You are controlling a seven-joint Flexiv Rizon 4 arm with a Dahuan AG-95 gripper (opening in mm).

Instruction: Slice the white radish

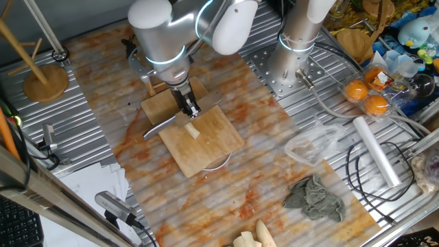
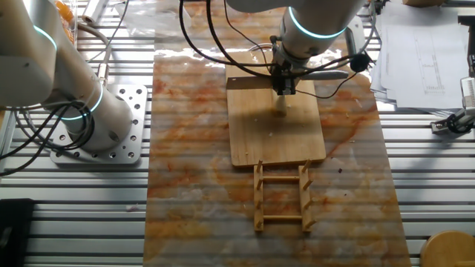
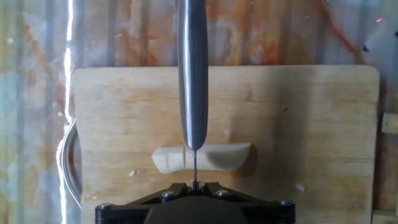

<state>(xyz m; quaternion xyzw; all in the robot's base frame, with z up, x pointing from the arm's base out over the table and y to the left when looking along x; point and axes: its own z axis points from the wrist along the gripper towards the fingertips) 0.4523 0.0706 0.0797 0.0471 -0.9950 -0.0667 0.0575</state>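
1. In the hand view, the gripper (image 3: 194, 185) is showing at the bottom edge, its dark jaws pressed close together on the spine of a knife's blade, so it is holding the knife and nothing else.
2. The knife is running straight away from the jaws, seen along its spine, with its metal handle reaching up past the far edge of the cutting board (image 3: 311, 124).
3. The white radish (image 3: 202, 157) is lying on the cutting board directly under the blade, just ahead of the jaws, stretched crosswise to the knife. The blade is crossing it slightly left of its middle, with the longer part lying to the right. Whether the edge is already cutting into it cannot be told.
4. In one fixed view, the radish (image 1: 193, 130) is sitting near the middle of the board (image 1: 219, 140), right below the gripper (image 1: 188, 108).
5. In the other fixed view, the gripper (image 2: 284, 83) is hanging over the far half of the board (image 2: 256, 133), and the radish (image 2: 280, 112) is just beneath it.
6. A small wooden rack (image 2: 282, 196) is lying on the table just beside the board's near edge in that view.
7. A grey cloth (image 1: 314, 197) is lying crumpled near the table's edge, well apart from the board.
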